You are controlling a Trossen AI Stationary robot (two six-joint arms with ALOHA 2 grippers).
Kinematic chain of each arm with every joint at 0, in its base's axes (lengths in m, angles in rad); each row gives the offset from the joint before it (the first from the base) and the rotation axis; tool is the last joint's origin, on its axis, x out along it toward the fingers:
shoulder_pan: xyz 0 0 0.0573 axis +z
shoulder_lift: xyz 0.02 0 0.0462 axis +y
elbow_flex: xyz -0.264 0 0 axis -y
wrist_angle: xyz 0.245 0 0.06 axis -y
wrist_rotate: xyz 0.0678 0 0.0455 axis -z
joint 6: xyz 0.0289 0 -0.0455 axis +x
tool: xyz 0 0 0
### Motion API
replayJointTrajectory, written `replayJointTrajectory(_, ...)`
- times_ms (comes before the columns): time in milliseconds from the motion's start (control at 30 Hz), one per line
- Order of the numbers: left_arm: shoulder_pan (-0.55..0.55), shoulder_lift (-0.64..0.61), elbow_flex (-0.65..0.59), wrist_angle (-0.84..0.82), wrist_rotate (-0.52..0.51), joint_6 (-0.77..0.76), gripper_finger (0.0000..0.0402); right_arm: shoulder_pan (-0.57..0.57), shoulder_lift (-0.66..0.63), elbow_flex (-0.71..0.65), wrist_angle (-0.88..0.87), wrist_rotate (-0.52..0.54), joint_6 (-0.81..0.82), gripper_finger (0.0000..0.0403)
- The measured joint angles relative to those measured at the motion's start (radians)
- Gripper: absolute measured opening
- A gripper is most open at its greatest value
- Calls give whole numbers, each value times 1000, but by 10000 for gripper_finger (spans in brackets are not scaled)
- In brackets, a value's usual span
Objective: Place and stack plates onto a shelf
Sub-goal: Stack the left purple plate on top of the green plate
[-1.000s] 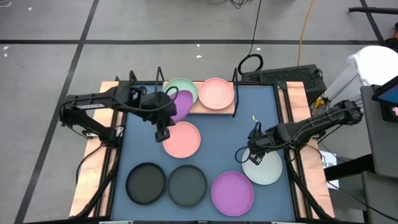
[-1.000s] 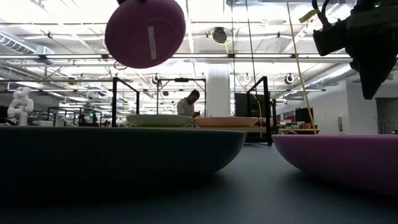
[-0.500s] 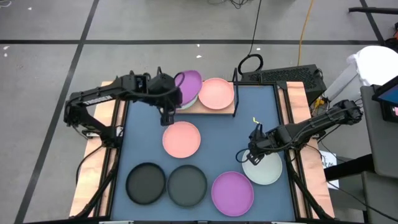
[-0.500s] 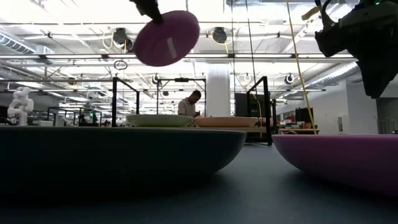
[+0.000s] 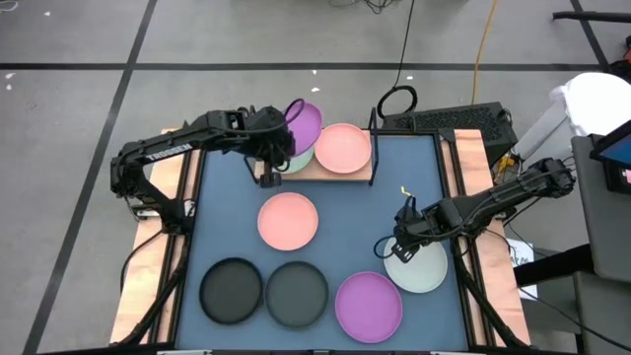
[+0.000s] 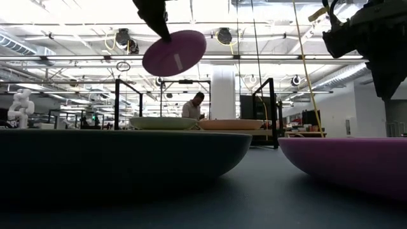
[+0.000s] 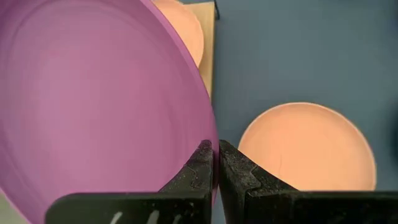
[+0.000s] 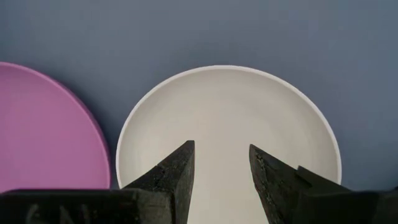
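1. Purple plate is pinched by its rim in the left gripper, tilted over the mint plate on the shelf, far left.
2. Next it should be leveled, lowered and let go.
3. Right gripper hangs open over the whitish plate, near right.

The held purple plate hides most of the mint green plate on the shelf, and the left wrist view crops that purple plate's far rim.
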State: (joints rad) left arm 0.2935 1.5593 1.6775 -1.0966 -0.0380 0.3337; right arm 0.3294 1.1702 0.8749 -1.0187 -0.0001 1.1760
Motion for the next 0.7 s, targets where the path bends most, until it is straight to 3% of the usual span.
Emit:
replayJointTrajectory(333,55,119,-3,-8,2,-1,9,0,0,0,13,3,-116,137)
replayJointTrajectory(700,80,264,-3,-8,-63,-30,9,0,0,0,18,0,-108,137)
